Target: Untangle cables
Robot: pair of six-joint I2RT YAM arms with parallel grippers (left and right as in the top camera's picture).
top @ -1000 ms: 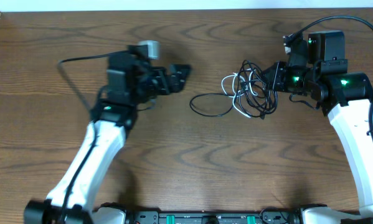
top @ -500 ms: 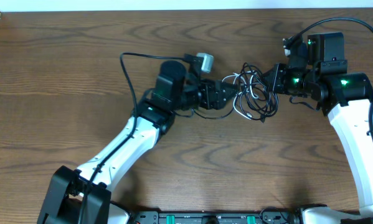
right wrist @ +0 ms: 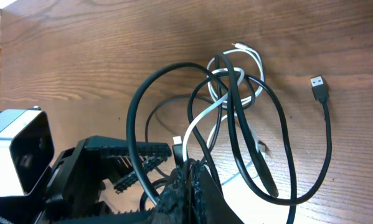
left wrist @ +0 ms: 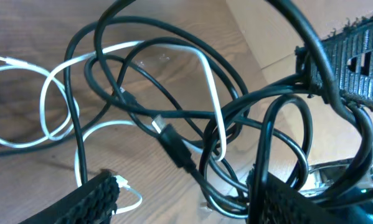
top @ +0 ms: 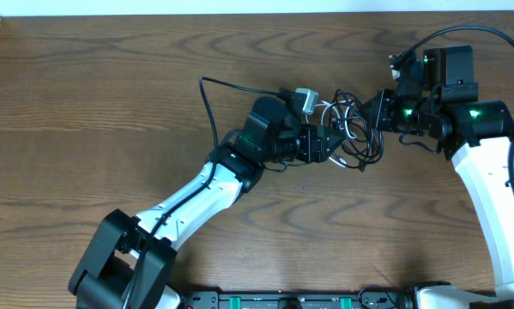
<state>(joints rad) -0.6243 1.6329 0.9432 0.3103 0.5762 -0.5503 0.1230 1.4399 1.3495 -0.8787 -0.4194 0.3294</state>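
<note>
The cables (top: 356,129) are a knot of thin black and white cords hanging in the air right of the table's centre. My left gripper (top: 332,144) has pushed into the bundle's left side. In the left wrist view its jaws (left wrist: 186,202) stand open astride a black cord with a plug (left wrist: 174,143) and a white cord (left wrist: 208,81), and neither finger (left wrist: 99,199) presses on them. My right gripper (top: 376,113) holds the bundle's right side. In the right wrist view its fingers (right wrist: 189,186) are shut on black and white strands of the cables (right wrist: 236,106).
A black USB plug (right wrist: 319,84) hangs loose from the knot. The left arm's own thick black cable (top: 207,99) arcs up over the table behind its wrist. The table's back edge (top: 257,12) runs along the top.
My left arm has swept right from the table's left part into the bundle, its jaws narrowing on the way. The right gripper has stayed put, shut on the cables.
</note>
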